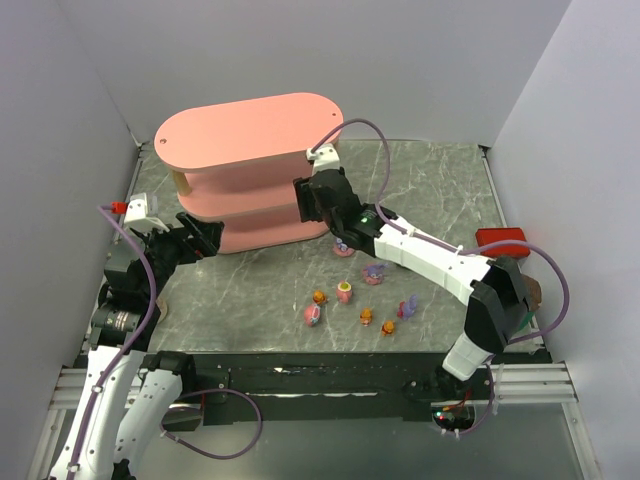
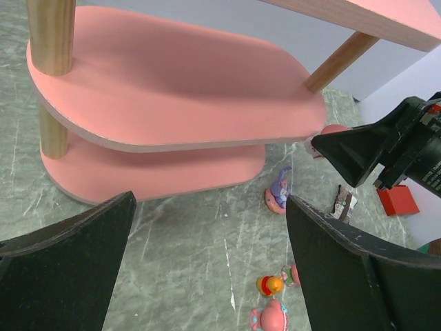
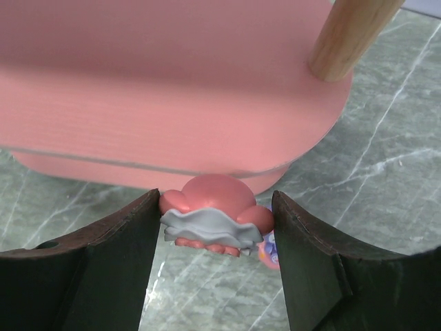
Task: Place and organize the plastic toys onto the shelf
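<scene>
— Grey marbled tabletop (image 1: 440, 190), white walls (image 1: 300, 50). Step?
— Right gripper (image 3: 213, 231) pinches pink-white round plastic toy (image 3: 210, 214), jaws part-closed, at middle rim of pink three-tier wooden-post shelf (image 3: 172, 103). Left gripper (image 2: 207, 269) gapes, empty.
— Next?
— Probably push inward over tier, release. Other toys (image 1: 345, 292) lie on table.

The top external view looks down from high behind the near edge over the grey marbled table (image 1: 450, 190). Both wrist views sit close, the right nearest of all, facing the pink three-tier oval-ended shelf (image 2: 172, 89) — shared by all three.
</scene>
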`<state>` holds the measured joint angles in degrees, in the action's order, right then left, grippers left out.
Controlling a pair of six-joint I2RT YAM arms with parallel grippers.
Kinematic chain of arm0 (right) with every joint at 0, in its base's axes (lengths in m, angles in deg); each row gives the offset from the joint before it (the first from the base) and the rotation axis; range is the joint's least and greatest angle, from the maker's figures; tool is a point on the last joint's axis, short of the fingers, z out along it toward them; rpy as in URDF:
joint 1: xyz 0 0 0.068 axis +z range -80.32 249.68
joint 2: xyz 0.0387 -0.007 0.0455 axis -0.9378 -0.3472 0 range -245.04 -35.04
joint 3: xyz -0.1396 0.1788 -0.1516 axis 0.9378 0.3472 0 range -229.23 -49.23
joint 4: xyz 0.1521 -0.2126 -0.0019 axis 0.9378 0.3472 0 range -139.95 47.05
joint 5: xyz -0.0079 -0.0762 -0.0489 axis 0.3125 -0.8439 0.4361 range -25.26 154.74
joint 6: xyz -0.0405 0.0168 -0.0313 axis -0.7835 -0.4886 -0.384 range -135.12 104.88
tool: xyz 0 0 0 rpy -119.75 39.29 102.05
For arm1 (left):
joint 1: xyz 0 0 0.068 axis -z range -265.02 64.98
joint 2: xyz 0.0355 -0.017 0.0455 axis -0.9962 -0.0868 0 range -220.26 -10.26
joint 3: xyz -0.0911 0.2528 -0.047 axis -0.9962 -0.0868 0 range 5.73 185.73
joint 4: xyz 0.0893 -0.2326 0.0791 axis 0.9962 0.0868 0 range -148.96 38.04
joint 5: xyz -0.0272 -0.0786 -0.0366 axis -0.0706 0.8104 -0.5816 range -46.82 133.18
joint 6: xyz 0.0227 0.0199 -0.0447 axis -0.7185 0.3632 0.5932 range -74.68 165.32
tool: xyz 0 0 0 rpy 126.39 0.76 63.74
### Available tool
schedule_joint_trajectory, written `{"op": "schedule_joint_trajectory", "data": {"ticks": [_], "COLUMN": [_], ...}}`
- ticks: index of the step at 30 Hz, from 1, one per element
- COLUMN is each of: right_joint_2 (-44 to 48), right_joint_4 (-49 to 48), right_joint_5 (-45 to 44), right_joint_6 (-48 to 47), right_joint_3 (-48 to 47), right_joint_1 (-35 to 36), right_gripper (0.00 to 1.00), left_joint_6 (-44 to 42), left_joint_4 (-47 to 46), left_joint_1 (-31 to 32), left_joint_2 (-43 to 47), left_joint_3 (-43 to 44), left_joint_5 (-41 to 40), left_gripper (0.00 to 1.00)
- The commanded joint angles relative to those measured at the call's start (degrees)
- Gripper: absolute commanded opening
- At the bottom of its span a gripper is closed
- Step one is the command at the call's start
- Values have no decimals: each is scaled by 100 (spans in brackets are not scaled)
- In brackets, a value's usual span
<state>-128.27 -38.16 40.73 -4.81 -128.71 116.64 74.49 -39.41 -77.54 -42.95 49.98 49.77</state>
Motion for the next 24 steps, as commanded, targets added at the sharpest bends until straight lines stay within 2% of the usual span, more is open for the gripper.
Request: {"op": "schedule_joint_trajectory", "data": {"ticks": [1, 15, 24], "right_joint_2": [-55, -476, -687], "right_joint_4": [-643, -836, -810], "right_joint_5": [-174, -121, -183], "right_joint_6": [-90, -125, -55], "right_joint_3": [-226, -445, -542], "right_joint_1": [-64, -152, -205], "right_gripper": [59, 63, 72], "left_joint_6": [-78, -78, -78], "left_joint_4": [-83, -65, -65], "left_joint_1": [-2, -2, -2], "left_joint_2": [87, 78, 96], "left_joint_3": [40, 31, 31], "left_joint_5": [-87, -123, -132], "left_gripper": [96, 96, 96]}}
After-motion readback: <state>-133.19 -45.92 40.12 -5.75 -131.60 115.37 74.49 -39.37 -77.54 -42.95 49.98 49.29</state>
